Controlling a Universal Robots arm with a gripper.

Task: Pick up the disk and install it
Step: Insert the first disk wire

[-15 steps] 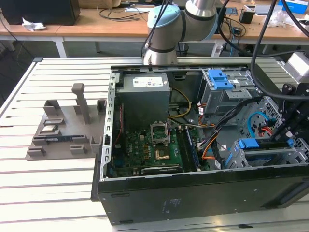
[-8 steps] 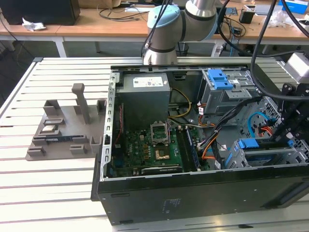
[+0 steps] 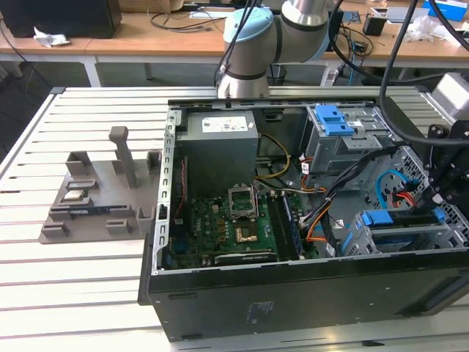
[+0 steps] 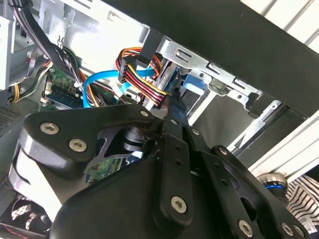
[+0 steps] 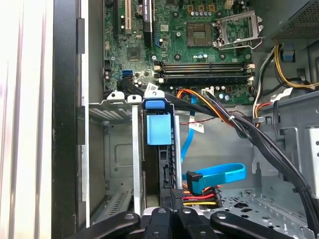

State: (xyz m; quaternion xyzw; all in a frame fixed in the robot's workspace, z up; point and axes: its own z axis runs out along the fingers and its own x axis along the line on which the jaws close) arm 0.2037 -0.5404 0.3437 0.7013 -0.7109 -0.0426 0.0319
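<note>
The disk (image 3: 399,218) stands on edge in the lower drive cage (image 3: 366,242) at the front of the open computer case, toward the exterior view's right. In the first wrist view its dark edge (image 5: 167,169) runs down the cage slot behind the blue carrier tab (image 5: 158,127). My gripper (image 3: 437,202) sits at the disk's rear end, its fingers drawn together on that end (image 5: 174,209). In the second wrist view the black finger links meet at the gripper (image 4: 167,117), just below the blue carrier (image 4: 192,83).
A blue data cable (image 5: 219,174) and a striped power plug (image 5: 199,196) lie right beside the fingers. A black cable bundle (image 5: 259,139) crosses above. The case holds a motherboard (image 3: 234,227), a grey power supply (image 3: 220,147) and an upper cage with a blue latch (image 3: 333,117). A grey fixture (image 3: 102,198) sits on the slatted table.
</note>
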